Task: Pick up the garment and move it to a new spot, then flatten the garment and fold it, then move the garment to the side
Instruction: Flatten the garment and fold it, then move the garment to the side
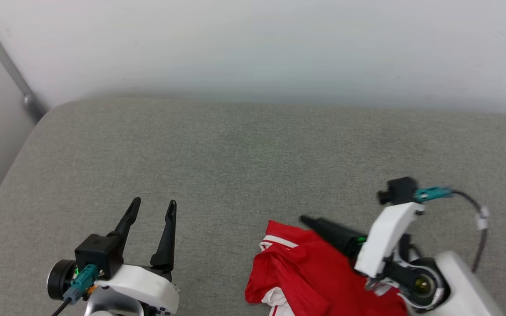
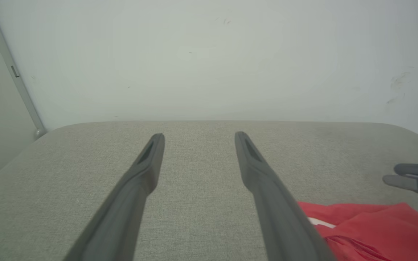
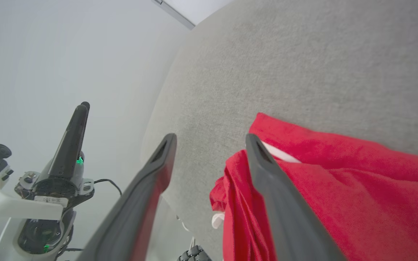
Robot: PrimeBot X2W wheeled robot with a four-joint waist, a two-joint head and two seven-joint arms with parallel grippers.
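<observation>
At 5 o'clock in the head view, garment (image 1: 305, 272) lies bunched on the grey cushion (image 1: 235, 153), at its near edge. Red cloth faces up, with a white striped trim (image 1: 279, 242) at its 11 o'clock corner. Right gripper (image 1: 308, 220) sits over it, fingers pointing to 10 o'clock. Right wrist view: the 2 fingers are apart with nothing between them, 1 finger (image 3: 267, 174) over the red cloth, the other beside the garment's edge. Contact with cloth: cannot tell. Left gripper (image 1: 153, 202) at 7 o'clock, fingers apart, empty, pointing to 12 o'clock over bare cushion, well apart from the garment. Pale wall (image 1: 253, 44) behind the cushion.
</observation>
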